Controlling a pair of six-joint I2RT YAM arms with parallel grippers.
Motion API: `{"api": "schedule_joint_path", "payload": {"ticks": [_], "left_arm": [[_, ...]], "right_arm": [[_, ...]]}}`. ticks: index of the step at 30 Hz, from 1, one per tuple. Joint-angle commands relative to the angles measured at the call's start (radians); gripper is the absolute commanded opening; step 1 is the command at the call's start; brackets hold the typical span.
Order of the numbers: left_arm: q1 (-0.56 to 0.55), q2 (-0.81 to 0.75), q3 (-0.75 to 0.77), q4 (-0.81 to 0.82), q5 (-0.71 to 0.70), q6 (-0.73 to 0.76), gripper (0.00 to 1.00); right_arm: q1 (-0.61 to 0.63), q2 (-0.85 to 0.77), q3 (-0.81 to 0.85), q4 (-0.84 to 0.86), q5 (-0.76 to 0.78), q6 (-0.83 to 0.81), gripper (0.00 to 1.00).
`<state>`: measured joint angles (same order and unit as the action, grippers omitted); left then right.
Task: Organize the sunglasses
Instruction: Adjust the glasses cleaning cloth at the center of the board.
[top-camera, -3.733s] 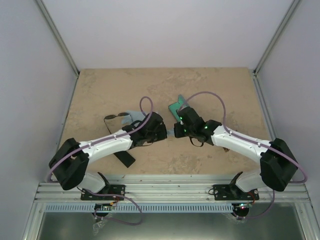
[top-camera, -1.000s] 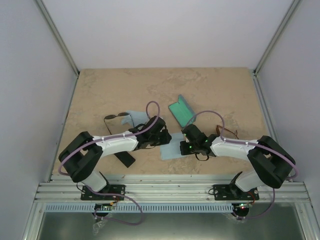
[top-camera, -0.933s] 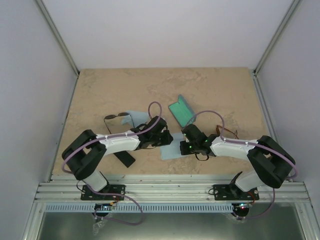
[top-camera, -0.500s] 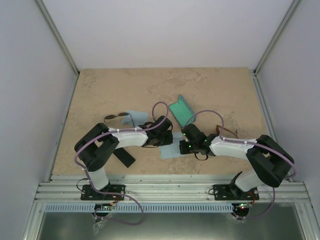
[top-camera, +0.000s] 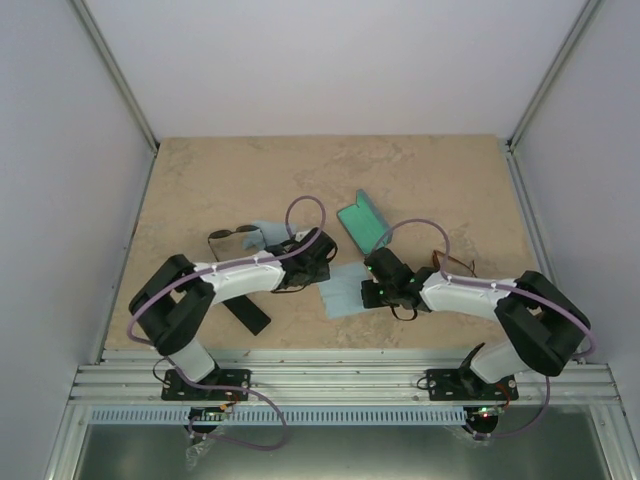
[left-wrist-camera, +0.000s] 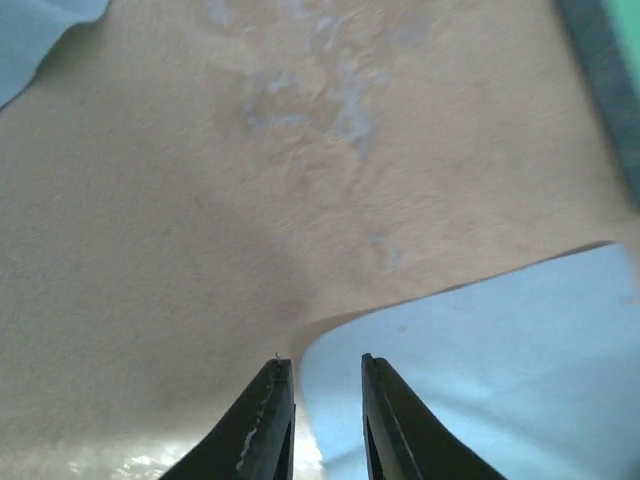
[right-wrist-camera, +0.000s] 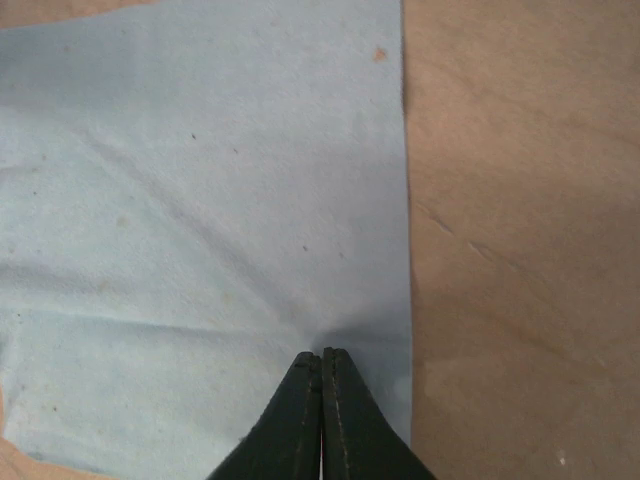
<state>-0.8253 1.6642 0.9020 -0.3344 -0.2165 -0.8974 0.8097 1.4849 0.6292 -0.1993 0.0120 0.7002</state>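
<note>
The black-framed sunglasses (top-camera: 228, 237) lie at the left, beside my left arm. The brown-framed sunglasses (top-camera: 450, 264) lie at the right, partly hidden behind my right arm. A light-blue cloth (top-camera: 343, 292) lies flat between the grippers. My right gripper (top-camera: 365, 292) is shut on this cloth's (right-wrist-camera: 200, 200) right edge, with wrinkles running from its tips (right-wrist-camera: 322, 352). My left gripper (top-camera: 320, 270) is narrowly open (left-wrist-camera: 322, 362); the cloth's (left-wrist-camera: 480, 360) corner lies in the gap between its fingers, on the table.
An open teal case (top-camera: 362, 222) lies behind the cloth, and its edge shows in the left wrist view (left-wrist-camera: 610, 70). A second light-blue cloth (top-camera: 268, 233) lies by the black sunglasses. A black case (top-camera: 248, 315) lies under the left arm near the front edge.
My right gripper came down from the teal case to the cloth and stayed there. My left gripper reached to the cloth, then drew back left. The cloth now lies spread wider.
</note>
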Motion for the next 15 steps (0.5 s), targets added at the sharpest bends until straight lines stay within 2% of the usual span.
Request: {"api": "schedule_joint_path", "payload": {"ticks": [1, 5, 9, 12, 15], "left_arm": [[0.0, -0.082, -0.016, 0.069, 0.142, 0.072, 0.24], [-0.001, -0.109, -0.095, 0.212, 0.39, 0.061, 0.24], [-0.019, -0.11, -0.182, 0.319, 0.541, 0.007, 0.22], [-0.057, -0.104, -0.231, 0.367, 0.59, -0.03, 0.21], [-0.095, -0.104, -0.268, 0.351, 0.569, -0.057, 0.2]], "right_arm": [[-0.003, -0.049, 0.012, -0.081, 0.008, -0.022, 0.06], [-0.003, -0.08, 0.035, -0.096, 0.023, -0.033, 0.14], [-0.006, -0.078, 0.061, -0.115, 0.071, -0.034, 0.16], [-0.01, -0.066, 0.07, -0.116, 0.076, -0.03, 0.16], [-0.009, -0.058, 0.07, -0.113, 0.071, -0.026, 0.16]]}}
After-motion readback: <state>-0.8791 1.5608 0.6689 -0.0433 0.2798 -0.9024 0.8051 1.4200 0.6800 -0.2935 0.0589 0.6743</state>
